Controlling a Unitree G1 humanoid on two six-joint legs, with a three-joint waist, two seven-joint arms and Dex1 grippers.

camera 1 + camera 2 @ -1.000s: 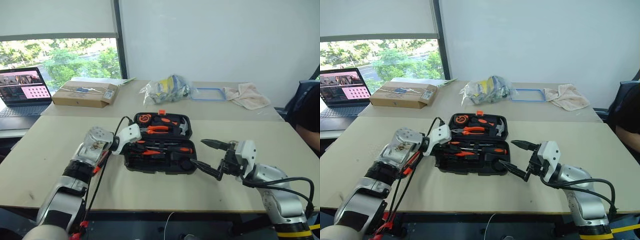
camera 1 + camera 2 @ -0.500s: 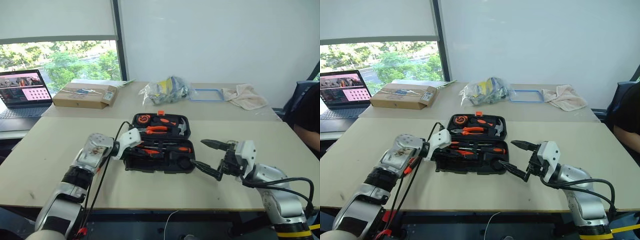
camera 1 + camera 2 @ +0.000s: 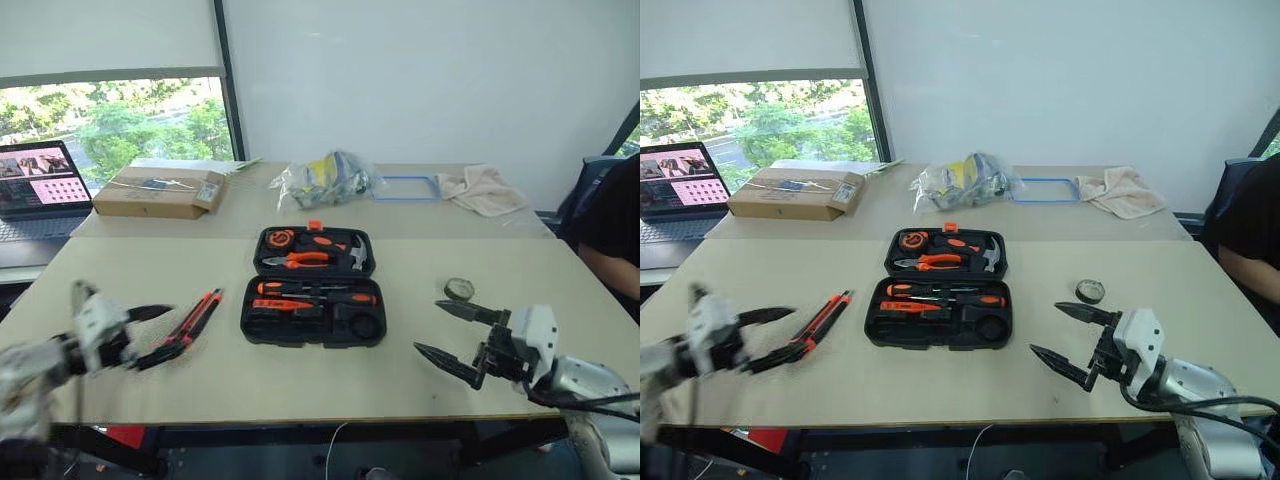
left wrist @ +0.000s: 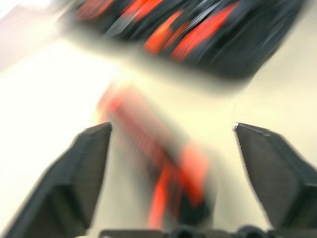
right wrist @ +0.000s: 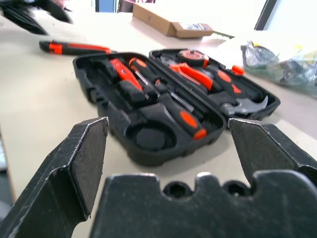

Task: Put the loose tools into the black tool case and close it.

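Case open, two tools not yet in.

Black tool case (image 3: 313, 300) lies open mid-table, screwdrivers (image 3: 315, 297) seated. Utility knife (image 3: 195, 317) just left of it, between the spread fingers of the empty left gripper (image 3: 148, 335); tape roll (image 3: 459, 289) near the right gripper (image 3: 455, 335), jaws apart, empty.

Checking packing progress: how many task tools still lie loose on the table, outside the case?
2: the utility knife left of the black tool case, and the tape roll to its right. None seem hidden.

Light: you get bright, even daylight from the window (image 3: 110, 125)
Blur: your left end effector (image 3: 150, 335) smears; its wrist view is streaked
Focus: head views sharp
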